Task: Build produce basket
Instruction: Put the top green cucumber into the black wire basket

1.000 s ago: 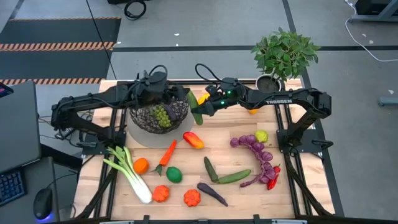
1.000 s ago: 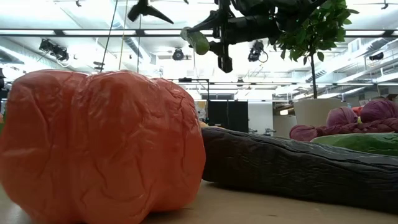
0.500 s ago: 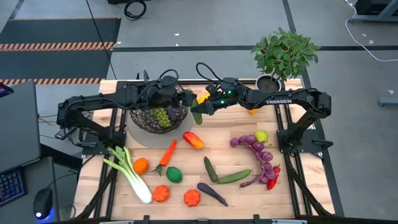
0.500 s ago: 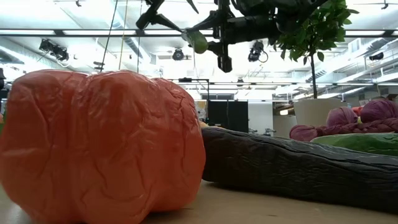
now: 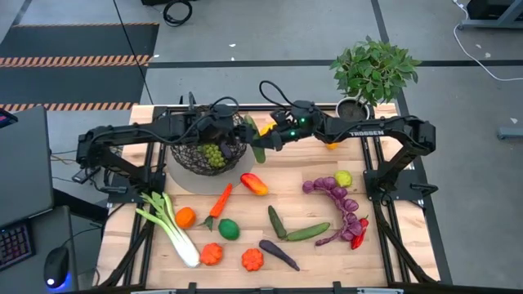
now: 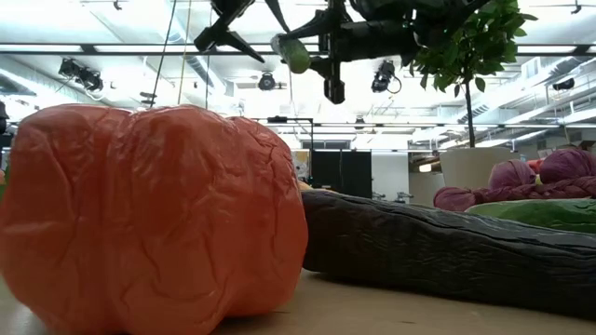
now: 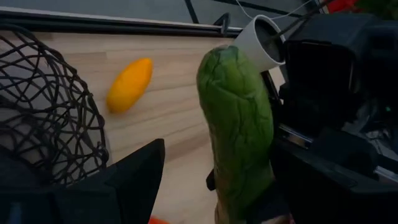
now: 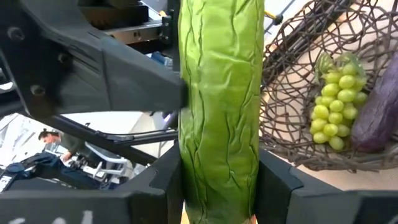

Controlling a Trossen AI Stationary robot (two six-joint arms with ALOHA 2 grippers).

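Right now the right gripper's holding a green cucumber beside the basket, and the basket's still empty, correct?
Not empty. The right wrist view shows green grapes and a purple aubergine already in the basket. The right gripper does hold the green cucumber beside it.

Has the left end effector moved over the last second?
Yes. The left end effector has lowered a little over the basket, near the cucumber in the right end effector.

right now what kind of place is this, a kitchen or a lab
Most likely a robotics lab or workshop, not a kitchen: a slatted wooden table stands on a grey concrete floor marked with hazard-striped tape, with ceiling track lights beyond.
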